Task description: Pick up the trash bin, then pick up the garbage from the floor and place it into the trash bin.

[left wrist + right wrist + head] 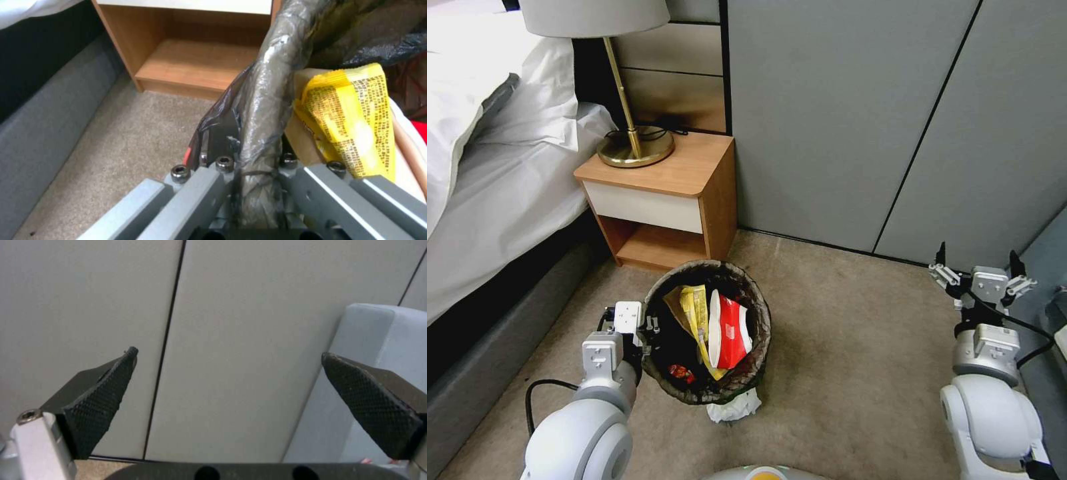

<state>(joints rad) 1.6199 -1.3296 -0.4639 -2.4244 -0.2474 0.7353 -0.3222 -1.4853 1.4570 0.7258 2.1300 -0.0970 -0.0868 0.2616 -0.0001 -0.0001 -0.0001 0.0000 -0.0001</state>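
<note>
Honestly the biggest risk here looks like the grip itself: the small round plastic trash bin with the crinkled dark bag folded over its rim [707, 333] is pinched by the left claw [644, 327] at one spot on the rim only, so a tilt or a slip of the slick bag film could be expected if it gets lifted or swung, and the stuff inside could be tipped out. The bin sits low and left of centre in the head view, on the beige carpet just in front of the wooden nightstand [660, 193], and in the left wrist view the bagged rim [262, 110] can be seen clamped between the closed-in jaws. A yellow printed snack wrapper [697, 310] and a crushed red-and-white packet [728, 331] are already held inside. One crumpled white paper piece [734, 405] is left on the floor, touching the bin's near side, and could easily be missed or knocked. The right claw [979, 267] is held spread wide and empty at right of frame, well apart from the bin.
</note>
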